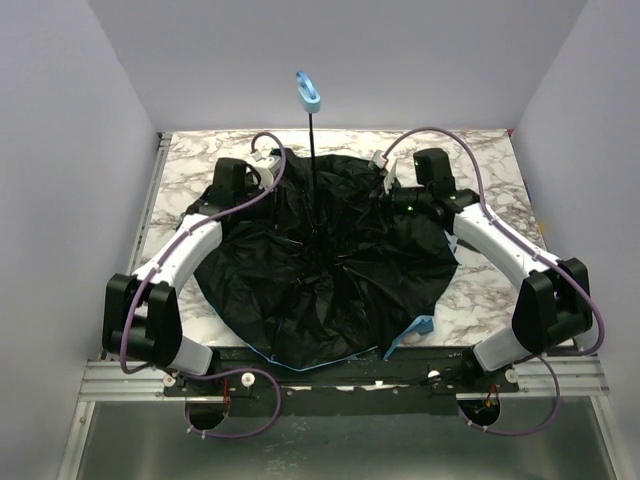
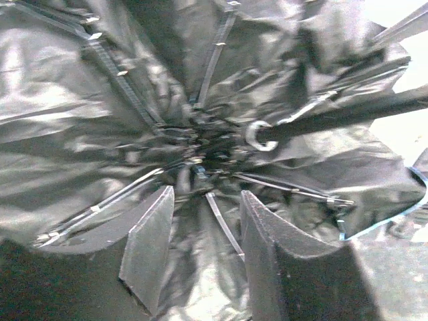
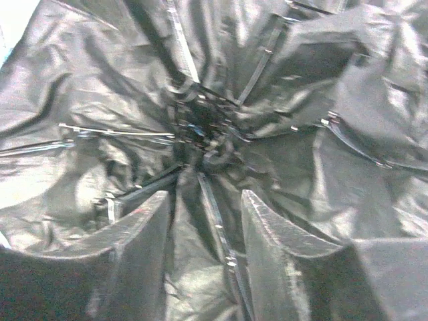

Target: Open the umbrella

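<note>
Honestly, looks nearly done: the umbrella (image 1: 320,270) lies spread upside down mid-bench (image 1: 480,150), black lining up, handle (image 1: 308,92) poking toward the far wall. Left gripper (image 2: 204,247) and right gripper (image 3: 207,254) hover over the hub, jaws apart, holding nothing. Fabric looks slack, so I'd guess the next move is seating the runner until it locks.

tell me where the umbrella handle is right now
In the top view the handle sits top centre, at the end of the shaft, beyond the black canopy.
</note>
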You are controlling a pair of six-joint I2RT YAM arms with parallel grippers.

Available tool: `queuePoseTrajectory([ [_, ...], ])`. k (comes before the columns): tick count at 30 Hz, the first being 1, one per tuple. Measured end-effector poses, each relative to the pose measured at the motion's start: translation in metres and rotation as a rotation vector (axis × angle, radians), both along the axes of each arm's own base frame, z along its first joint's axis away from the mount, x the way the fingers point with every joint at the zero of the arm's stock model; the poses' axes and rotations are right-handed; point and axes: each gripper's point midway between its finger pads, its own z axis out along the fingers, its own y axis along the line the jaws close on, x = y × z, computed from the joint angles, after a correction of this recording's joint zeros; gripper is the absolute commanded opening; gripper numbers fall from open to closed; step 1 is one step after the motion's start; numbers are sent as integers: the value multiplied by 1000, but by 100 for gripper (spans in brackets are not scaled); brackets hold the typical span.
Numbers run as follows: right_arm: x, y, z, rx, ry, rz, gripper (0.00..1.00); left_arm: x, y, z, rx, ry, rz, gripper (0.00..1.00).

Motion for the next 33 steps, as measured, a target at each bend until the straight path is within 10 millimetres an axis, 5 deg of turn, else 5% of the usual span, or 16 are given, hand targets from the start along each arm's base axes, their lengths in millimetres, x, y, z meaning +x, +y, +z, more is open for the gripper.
queuePoseTrajectory([
  [5,-33,29,-3,46,50,118,43,-41,-20,7,-119,57,-56,43],
  [14,-101,65,-60,-6,171,294,43,-116,-38,-56,-166,376,-121,47],
  [17,-106,50,-97,-102,180,304,46,-122,-29,-71,-145,432,-91,51],
  [25,-119,17,-143,-281,171,336,64,-118,-8,-93,-115,524,-3,60],
  [29,-116,11,-139,-297,174,334,63,-121,-7,-93,-112,527,-14,55],
  [33,-93,8,-106,-240,171,252,56,-111,-7,-62,-168,402,-23,50],
])
